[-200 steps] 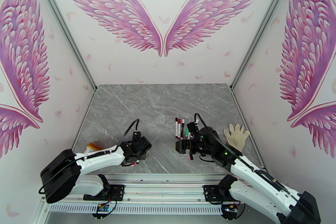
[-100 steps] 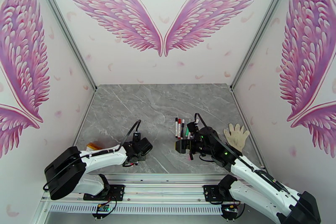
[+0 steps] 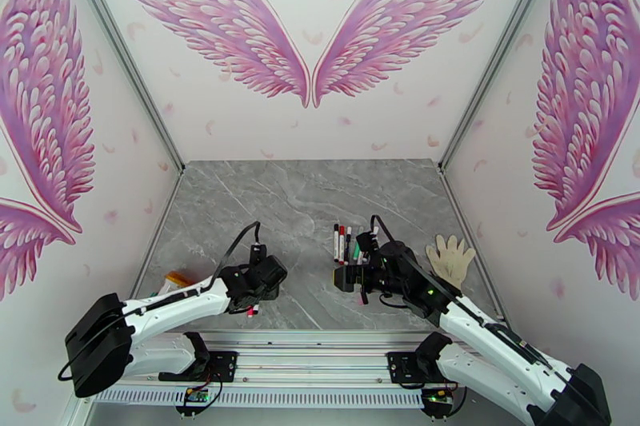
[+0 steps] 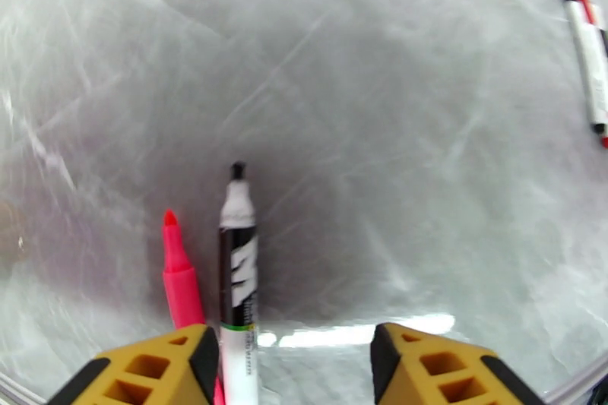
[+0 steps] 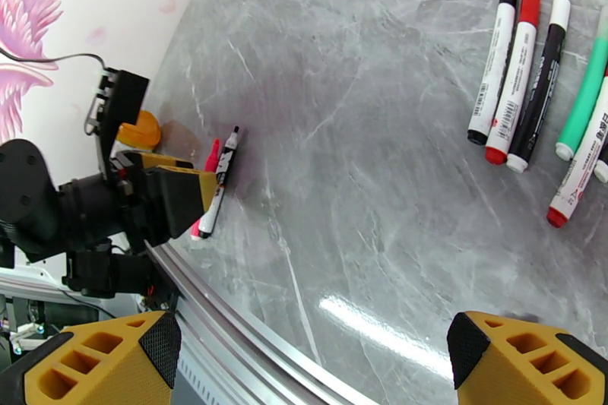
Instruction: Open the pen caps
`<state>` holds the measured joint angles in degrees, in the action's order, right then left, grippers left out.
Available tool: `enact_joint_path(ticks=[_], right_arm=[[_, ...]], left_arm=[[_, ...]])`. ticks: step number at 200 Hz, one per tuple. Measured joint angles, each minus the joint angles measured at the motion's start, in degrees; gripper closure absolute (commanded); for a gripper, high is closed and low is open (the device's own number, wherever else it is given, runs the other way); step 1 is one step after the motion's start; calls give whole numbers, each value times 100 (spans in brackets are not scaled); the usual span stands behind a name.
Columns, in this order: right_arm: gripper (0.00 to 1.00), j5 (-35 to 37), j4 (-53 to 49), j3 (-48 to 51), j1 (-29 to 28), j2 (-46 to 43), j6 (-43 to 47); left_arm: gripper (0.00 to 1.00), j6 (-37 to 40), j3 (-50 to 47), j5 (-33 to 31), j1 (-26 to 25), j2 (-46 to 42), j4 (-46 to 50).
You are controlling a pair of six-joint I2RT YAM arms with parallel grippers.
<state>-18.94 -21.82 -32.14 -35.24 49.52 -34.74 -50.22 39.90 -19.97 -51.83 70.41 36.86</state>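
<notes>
Grey marble-patterned tabletop [image 3: 304, 196] carries everything, with the two arms reaching in from its near edge.

At the near left, the left gripper [image 4: 296, 346] hangs low over two slim pens lying side by side. Its yellow ribbed fingers [image 4: 159, 368] stand apart with a clear gap of bare stone between them. A pink marker pen [image 4: 180, 277] with its pointed tip bare runs beneath the tip of the left finger. A white-and-black marker pen [image 4: 239, 262], its small dark nib also bare, lies just beside that finger's inner face. Whether the finger touches it I cannot tell, but the other finger is well away from it. From above, both pens peek out at the near side of the left gripper [image 3: 258, 296].

The right gripper [image 5: 311, 353] hovers above the near centre-right of the table, its yellow fingers [image 5: 106, 361] spread wide with nothing between them.

Just beyond it lies a row of marker pens [image 5: 532, 80], close together and roughly parallel: white barrels, a black one and a green one. Their caps [image 5: 530, 2], black, red and white, sit on the pens' far ends.

To the right of that row a white fabric glove [image 3: 450, 256] lies flat. At the near left edge sits a small orange object [image 3: 178, 280].
</notes>
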Motion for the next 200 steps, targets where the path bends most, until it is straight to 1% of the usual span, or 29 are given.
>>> enact_joint_path(ticks=[9, 18, 28, 33, 40, 43, 46, 50, 69, 98, 130, 147, 200], right_arm=[[8, 68, -94, -48, -9, 2, 15], [12, 138, -184, -118, -9, 13, 4], [16, 236, -267, -199, -9, 42, 11], [18, 295, -302, -243, -9, 68, 2], [21, 376, -372, -306, -9, 118, 9], [23, 413, -411, -345, -9, 146, 37], [24, 448, -452, -376, -9, 173, 11], [26, 494, -492, -417, -7, 210, 39], [33, 680, -682, -647, 2, 459, 39], [37, 839, -905, -949, 129, 986, 28], [43, 944, -1060, -1185, 361, 1563, 52], [50, 962, -1121, -1318, 533, 1860, 74], [59, 975, -1209, -1628, 1097, 2500, 372]], left_arm=[[31, 101, 66, 57, 9, -109, -15], [28, 195, 103, 138, 11, -216, -52], [22, 278, 116, 236, 37, -339, -122], [18, 354, 120, 293, 46, -402, -164], [7, 437, 122, 393, 57, -503, -216], [4, 549, 122, 435, 66, -546, -240], [2, 505, 125, 459, 72, -584, -273], [1, 638, 127, 527, 81, -636, -310], [1, 815, 133, 774, 133, -896, -542], [1, 1069, 133, 1191, 229, -1268, -929], [1, 1241, 133, 1565, 308, -1453, -1222], [1, 1300, 133, 1681, 326, -1493, -1320], [1, 1408, 116, 1871, 476, -1585, -1545]])
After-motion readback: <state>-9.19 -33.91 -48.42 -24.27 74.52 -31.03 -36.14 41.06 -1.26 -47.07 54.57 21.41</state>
